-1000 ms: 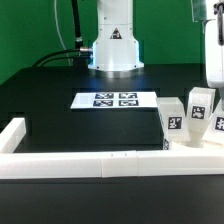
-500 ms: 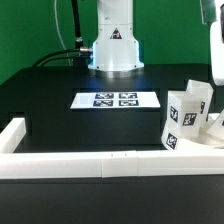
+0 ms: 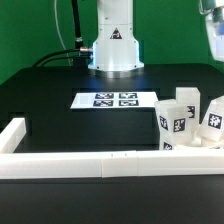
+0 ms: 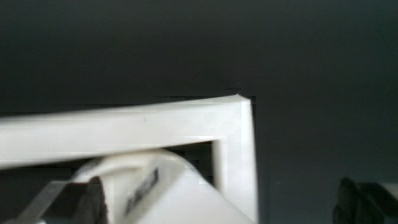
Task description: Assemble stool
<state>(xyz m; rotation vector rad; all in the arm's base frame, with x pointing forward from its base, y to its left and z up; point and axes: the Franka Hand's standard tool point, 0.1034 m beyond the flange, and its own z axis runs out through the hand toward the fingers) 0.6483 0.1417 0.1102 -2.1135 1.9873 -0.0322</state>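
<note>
Since half a second ago the stool (image 3: pixel 190 128) has turned, its tagged legs (three in plain sight) now facing differently. It sits at the desk's near right corner, just behind the white rail (image 3: pixel 90 162). Farther back lies the marker board (image 3: pixel 115 99). The gripper's fingers, possibly the blurred dark shapes in the wrist view, cannot be judged

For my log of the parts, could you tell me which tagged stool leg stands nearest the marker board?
The leg farthest toward the exterior view's left, its tag facing the camera; the other legs stand farther right of the marker board.
</note>
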